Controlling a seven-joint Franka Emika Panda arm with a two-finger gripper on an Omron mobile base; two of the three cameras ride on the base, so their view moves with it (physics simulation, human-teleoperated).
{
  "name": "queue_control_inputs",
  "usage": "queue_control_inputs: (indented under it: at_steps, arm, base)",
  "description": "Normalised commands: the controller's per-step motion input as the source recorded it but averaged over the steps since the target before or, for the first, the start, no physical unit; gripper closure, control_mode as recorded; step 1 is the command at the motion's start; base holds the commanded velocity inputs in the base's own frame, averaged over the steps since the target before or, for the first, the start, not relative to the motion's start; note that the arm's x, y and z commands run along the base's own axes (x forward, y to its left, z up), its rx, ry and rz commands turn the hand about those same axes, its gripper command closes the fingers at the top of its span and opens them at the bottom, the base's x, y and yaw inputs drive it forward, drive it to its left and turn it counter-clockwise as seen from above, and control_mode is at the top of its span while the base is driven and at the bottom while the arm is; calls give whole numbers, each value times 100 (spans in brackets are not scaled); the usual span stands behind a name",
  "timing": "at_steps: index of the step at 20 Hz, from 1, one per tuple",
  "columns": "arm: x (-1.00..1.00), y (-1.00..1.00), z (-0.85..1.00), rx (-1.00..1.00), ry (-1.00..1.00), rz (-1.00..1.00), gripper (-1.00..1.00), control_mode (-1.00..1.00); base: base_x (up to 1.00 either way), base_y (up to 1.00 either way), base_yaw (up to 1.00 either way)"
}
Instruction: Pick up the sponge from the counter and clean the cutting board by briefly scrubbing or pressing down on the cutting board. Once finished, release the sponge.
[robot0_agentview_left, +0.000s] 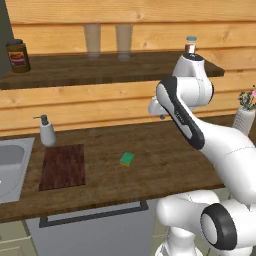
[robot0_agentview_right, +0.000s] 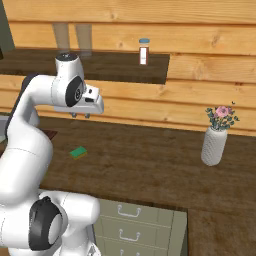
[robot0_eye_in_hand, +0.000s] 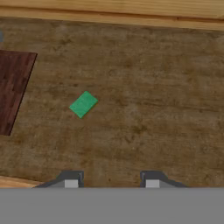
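Your sponge (robot0_agentview_left: 127, 159) lies green side up on the counter (robot0_agentview_left: 165, 165), turned at an angle to the planks, just to the right of the cutting board (robot0_agentview_left: 63, 166) but not touching it. The board rests flat near the sink basin (robot0_agentview_left: 10, 165), with a soap dispenser (robot0_agentview_left: 47, 131) standing just behind its back edge. Your pincer (robot0_eye_in_hand: 111, 180) hangs well above the counter, pointing down, with its two fingertips (robot0_eye_in_hand: 71, 179) spread wide apart and nothing held between them; in the hand view the sponge sits up and to the left of that gap, with bare wood directly beneath it. From the right base view you can see the hand (robot0_agentview_right: 82, 105) raised in front of the wall planks, clear of everything. Further right on the counter stands a white vase of pink flowers (robot0_agentview_right: 215, 137). On the wall shelf (robot0_agentview_left: 100, 70) you have a jar (robot0_agentview_left: 18, 55), two glasses (robot0_agentview_left: 92, 40) and a small bottle (robot0_agentview_right: 144, 51).
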Motion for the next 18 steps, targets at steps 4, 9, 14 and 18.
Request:
queue_control_inputs:
  at_steps: [4,9,14,18]
  arm:
    - [0,29,-20,0,0,0,-100,-100]
    - [0,89,-59,0,0,-19,-100,-100]
    - [4,75,-65,0,1,-26,-100,-100]
    - [4,47,-63,0,4,-21,-100,-100]
  base:
    - [0,0,0]
    - [0,0,0]
    - [0,0,0]
    - [0,0,0]
